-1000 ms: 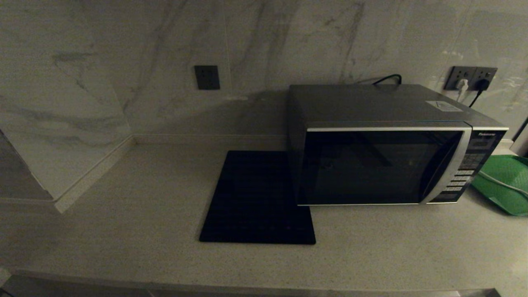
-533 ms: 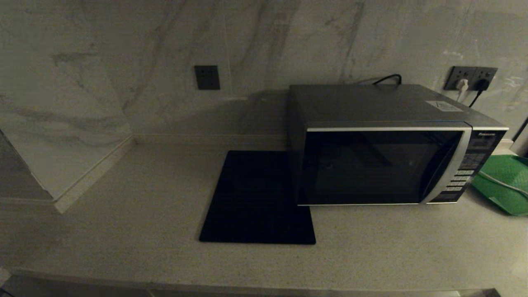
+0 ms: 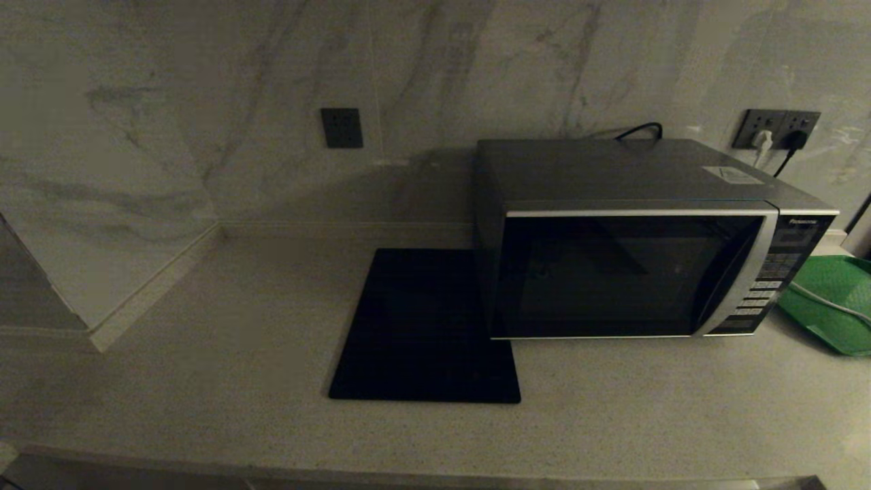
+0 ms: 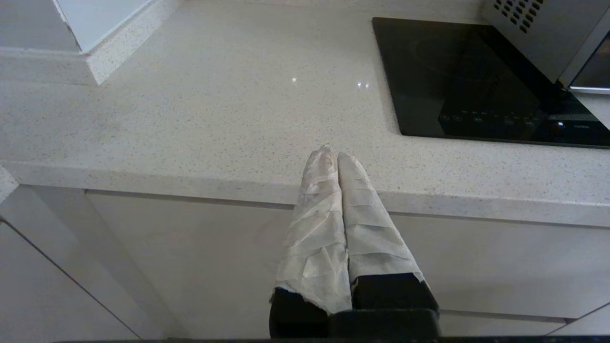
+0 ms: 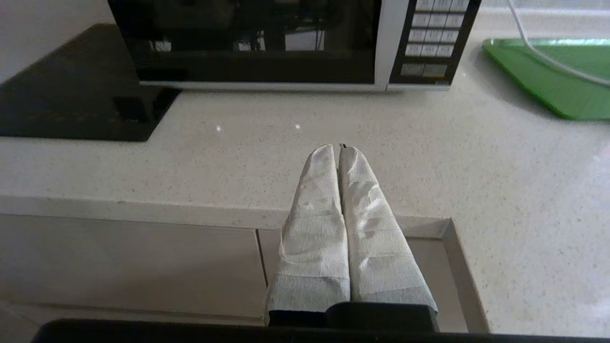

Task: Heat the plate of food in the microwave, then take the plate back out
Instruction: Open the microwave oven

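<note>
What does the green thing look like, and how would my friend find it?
Find the big grey microwave on the pale counter. On its button side, right at the edge of the head view, lies a flat green tray with a white cable draped across it. It is the only bright green thing; the flat square on the microwave's other side is black.

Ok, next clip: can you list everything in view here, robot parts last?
microwave: one, grey-silver with dark glass door shut, on the countertop at right.
black mat: one, flat and square, just left of the microwave.
green tray: one, right of the microwave, a pale cable across it.
wall sockets: one dark double unit with two plugs, behind the microwave; one dark plate further left.
countertop: one, pale speckled.
plate of food: none visible.
left gripper: wrapped white, jaws shut, at the counter's front edge.
right gripper: same, facing the microwave.
</note>
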